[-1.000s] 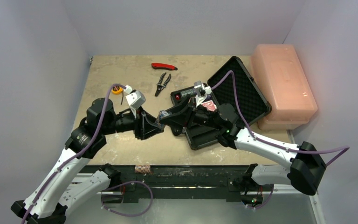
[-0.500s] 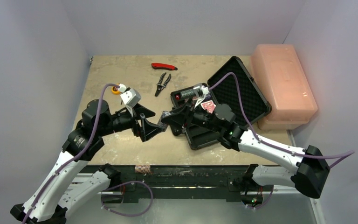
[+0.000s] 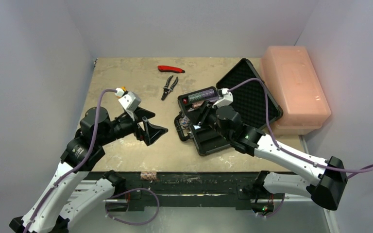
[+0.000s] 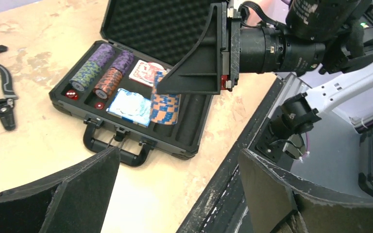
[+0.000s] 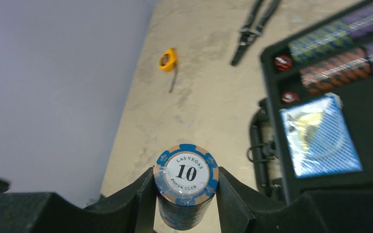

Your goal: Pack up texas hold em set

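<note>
Beige table (image 3: 121, 82): briefcase (image 3: 247, 104), pliers (image 3: 169, 87), pink box (image 3: 296, 87)

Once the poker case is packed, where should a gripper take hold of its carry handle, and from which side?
Grip the handle at the middle of its bar, from above, one finger dropping into the loop. It lies flat, sticking out of the case at its front wall toward the left arm, so probably only a top approach can straddle it.
</note>
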You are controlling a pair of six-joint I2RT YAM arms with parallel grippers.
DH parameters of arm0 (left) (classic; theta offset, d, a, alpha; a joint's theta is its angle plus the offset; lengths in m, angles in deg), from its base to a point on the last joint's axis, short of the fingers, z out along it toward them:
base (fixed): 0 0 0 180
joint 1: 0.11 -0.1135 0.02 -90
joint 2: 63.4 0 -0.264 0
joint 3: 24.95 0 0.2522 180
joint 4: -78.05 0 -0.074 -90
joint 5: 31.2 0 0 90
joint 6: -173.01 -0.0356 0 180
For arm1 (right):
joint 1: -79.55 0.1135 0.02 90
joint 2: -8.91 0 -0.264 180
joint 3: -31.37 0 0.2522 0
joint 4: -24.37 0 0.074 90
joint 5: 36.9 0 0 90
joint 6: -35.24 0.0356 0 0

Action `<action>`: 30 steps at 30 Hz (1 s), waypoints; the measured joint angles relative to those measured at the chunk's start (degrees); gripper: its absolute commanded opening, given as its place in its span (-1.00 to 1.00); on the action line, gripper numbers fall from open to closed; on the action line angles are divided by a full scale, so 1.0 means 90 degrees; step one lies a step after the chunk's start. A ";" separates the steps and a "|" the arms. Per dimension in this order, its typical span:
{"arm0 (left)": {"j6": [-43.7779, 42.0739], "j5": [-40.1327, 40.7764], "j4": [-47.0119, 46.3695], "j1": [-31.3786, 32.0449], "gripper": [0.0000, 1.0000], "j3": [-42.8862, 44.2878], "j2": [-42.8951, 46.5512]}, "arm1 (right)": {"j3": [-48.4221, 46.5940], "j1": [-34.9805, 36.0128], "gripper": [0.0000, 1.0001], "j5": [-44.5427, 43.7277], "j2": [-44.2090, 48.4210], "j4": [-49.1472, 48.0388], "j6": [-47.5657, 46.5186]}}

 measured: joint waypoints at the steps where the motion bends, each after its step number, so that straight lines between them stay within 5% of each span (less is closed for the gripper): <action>1: -0.0005 0.0063 0.0007 0.0000 0.85 0.0000 0.0012 | -0.0032 0.0000 -1.00 -0.0221 -0.0002 0.0255 0.0151; 11: -0.0019 0.1001 0.0323 -0.0002 0.84 0.0002 -0.0170 | -0.0427 -0.0097 -1.00 -0.2188 -0.0240 0.2931 0.2176; 22: 0.0590 0.2868 0.1734 -0.0012 0.86 0.0148 -0.1200 | -0.0568 -0.1321 -1.00 -0.2130 -0.0784 0.3968 0.3167; 30: 0.1290 0.3368 0.2579 -0.0027 0.94 -0.0318 -0.1275 | -0.0566 -0.1688 -1.00 -0.1683 -0.1032 0.4250 0.3495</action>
